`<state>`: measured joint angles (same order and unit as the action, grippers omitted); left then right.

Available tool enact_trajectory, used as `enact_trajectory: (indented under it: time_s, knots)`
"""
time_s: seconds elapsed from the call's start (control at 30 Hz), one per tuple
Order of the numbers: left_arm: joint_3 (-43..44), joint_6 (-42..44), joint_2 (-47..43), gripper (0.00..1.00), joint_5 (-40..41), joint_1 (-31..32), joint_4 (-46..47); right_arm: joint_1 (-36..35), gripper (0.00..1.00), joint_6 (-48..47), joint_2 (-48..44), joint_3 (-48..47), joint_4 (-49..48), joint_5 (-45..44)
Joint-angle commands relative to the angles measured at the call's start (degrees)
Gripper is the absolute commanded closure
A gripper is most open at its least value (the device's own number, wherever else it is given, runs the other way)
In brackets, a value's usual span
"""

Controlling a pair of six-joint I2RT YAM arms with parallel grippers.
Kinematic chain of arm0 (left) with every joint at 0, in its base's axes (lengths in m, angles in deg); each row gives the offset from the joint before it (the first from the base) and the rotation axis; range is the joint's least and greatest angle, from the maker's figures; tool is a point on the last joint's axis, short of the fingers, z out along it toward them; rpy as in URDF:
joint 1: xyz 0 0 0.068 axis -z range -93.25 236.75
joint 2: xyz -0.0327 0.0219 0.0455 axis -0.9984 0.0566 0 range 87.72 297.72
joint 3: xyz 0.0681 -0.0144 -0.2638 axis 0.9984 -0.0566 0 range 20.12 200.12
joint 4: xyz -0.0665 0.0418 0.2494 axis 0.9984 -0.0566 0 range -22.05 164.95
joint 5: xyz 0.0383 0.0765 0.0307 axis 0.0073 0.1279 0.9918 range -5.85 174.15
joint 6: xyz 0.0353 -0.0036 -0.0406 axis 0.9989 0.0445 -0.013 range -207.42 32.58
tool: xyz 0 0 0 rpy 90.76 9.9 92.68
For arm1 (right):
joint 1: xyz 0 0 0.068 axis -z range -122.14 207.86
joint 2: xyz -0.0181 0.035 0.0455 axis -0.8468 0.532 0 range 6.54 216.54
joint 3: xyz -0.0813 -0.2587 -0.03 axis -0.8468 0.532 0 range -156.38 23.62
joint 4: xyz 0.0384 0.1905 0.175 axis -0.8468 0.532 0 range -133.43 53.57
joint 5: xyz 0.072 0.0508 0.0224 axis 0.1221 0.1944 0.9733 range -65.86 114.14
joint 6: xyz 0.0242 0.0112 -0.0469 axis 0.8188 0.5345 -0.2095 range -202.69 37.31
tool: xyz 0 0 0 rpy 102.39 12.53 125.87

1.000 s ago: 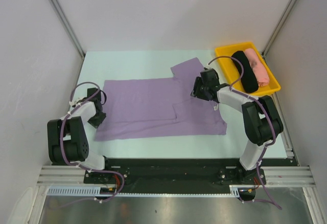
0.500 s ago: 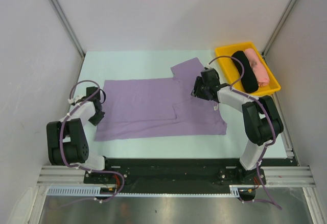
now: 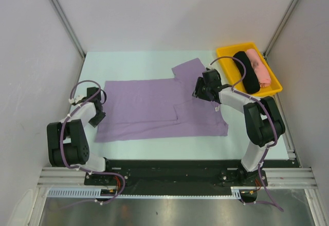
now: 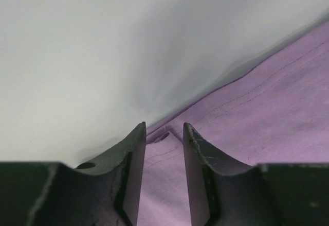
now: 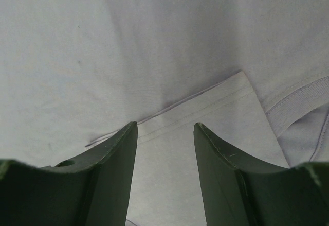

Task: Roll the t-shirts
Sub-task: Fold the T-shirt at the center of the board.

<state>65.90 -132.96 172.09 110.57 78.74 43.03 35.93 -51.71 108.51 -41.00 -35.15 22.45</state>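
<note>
The lavender t-shirt (image 3: 149,105) lies spread flat across the middle of the table, with one sleeve folded in onto its body. My left gripper (image 3: 96,116) is low at the shirt's near-left hem corner. In the left wrist view its jaws (image 4: 164,125) stand apart, open, with a small turned-up corner of the shirt's hem (image 4: 163,149) lying between them. My right gripper (image 3: 197,92) hovers over the folded sleeve near the collar. In the right wrist view it (image 5: 165,124) is open above the sleeve's stitched edge (image 5: 205,107), gripping nothing.
A yellow tray (image 3: 224,50) sits at the back right corner, holding a black cloth bundle (image 3: 247,74) and a pink cloth bundle (image 3: 258,66). White walls and metal posts close in the table on both sides.
The left gripper has shifted slightly away from me along the shirt's left hem. The right arm and the shirt have not moved.
</note>
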Motion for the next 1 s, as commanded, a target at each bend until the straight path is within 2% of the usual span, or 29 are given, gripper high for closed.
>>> enact_trajectory:
  time_s: [0.0,0.43,0.57,0.67,0.8,0.9,0.97]
  knots:
    - [0.89,-0.25,0.79,0.63,0.48,0.36,1.42,0.22,0.47,-0.75,0.15,-0.07,-1.42,-0.42]
    - [-0.43,-0.60,0.70,0.78,-0.13,0.98,1.95,0.31,0.47,-0.84,0.07,-0.07,-1.15,-0.77]
    - [-1.13,-0.52,0.35,0.77,-0.13,1.07,1.86,0.40,0.47,-0.92,0.07,-0.07,-1.07,-0.77]
    - [-1.74,-0.52,0.35,0.69,-0.40,1.16,2.48,0.49,0.47,-0.84,0.07,-0.07,-1.07,-0.85]
    - [-2.10,-0.78,0.87,0.68,-0.49,1.51,2.65,0.49,0.47,-0.84,0.24,-0.07,-1.07,-0.77]
    - [-2.10,-1.13,0.79,0.80,0.04,1.86,2.13,0.49,0.47,-0.84,0.16,-0.07,-0.98,-0.77]
    - [-1.92,-1.13,0.53,0.83,0.22,1.86,1.69,0.49,0.47,-0.84,0.16,-0.07,-0.98,-0.85]
